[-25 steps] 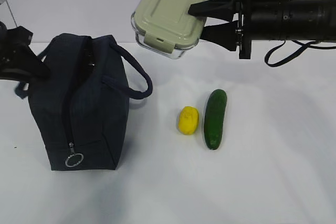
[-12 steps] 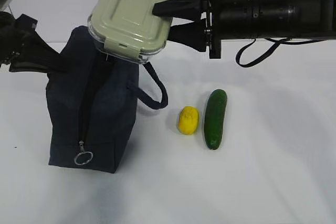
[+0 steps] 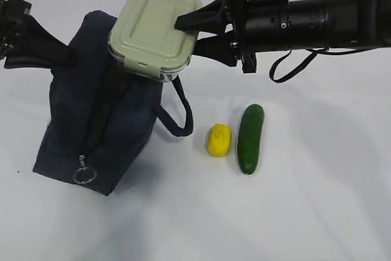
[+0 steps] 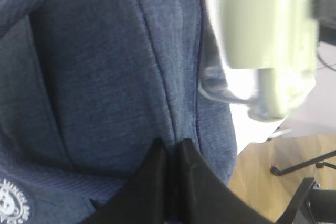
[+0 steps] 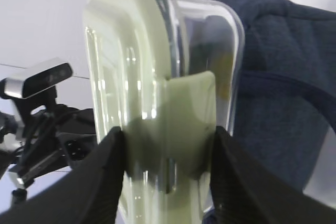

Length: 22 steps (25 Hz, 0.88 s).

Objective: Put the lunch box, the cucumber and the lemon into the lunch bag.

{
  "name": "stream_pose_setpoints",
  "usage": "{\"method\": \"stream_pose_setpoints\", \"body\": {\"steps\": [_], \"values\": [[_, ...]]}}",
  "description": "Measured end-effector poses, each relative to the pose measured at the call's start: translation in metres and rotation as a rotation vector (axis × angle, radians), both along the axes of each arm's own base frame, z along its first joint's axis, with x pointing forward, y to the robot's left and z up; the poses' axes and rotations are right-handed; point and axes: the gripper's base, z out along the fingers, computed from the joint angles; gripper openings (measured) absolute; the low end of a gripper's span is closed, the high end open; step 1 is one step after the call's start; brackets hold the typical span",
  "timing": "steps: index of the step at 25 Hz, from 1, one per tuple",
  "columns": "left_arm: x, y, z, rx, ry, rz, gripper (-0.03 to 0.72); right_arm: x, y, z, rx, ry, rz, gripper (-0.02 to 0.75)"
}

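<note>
White, matte and a little rumpled, the tabletop (image 3: 305,212) fills your exterior view, with a pale wall behind it. In the left wrist view a strip of wood floor and some dark stand legs show past the table's edge.

Look at your right gripper (image 3: 190,33) first: it reaches in from the right, and its two dark fingers are clamped on the lunch box (image 3: 156,30), one on the sage-green lid and one under the glass base. The right wrist view confirms this, with the box (image 5: 163,103) wedged between both fingers, a lid clip sitting in the gap. You hold the box in the air, tilted, directly over the top of the lunch bag (image 3: 101,120). Whether it touches the fabric cannot be told.

Your left gripper (image 4: 170,153) has its jaws pressed together, pinching the navy cloth of the bag's side near the top seam. In the exterior view that arm comes in from the left edge at the bag's upper left. The bag leans, its zipper's silver ring pull (image 3: 82,175) hanging low on the near end, one loop handle (image 3: 177,111) drooping to the right.

The lemon (image 3: 219,140) and the cucumber (image 3: 250,138) lie on the table just beside each other, right of the bag and well below your right gripper, untouched.
</note>
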Motion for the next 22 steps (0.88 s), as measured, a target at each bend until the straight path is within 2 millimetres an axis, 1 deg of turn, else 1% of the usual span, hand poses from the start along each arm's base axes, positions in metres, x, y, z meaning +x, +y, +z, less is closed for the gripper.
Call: {"method": "stream_pose_setpoints", "body": {"steps": [1,8,13,15,22], "values": [[0.000,0.000,0.001,-0.006,-0.008,0.001,0.008,0.001,0.000,-0.002,-0.002,0.003,-0.001,0.354],[0.008,-0.002,0.009,-0.076,-0.085,0.059,0.008,0.009,0.003,-0.032,-0.012,0.084,0.016,0.354],[0.010,-0.003,0.013,-0.116,-0.113,0.083,0.008,0.008,0.004,-0.033,-0.007,0.085,0.034,0.354],[0.009,-0.004,0.013,-0.127,-0.107,0.067,0.008,0.007,0.006,-0.034,-0.007,0.089,0.039,0.354],[0.002,-0.008,0.015,-0.161,-0.070,-0.013,0.008,0.002,0.029,-0.052,-0.005,0.138,0.085,0.354]]}}
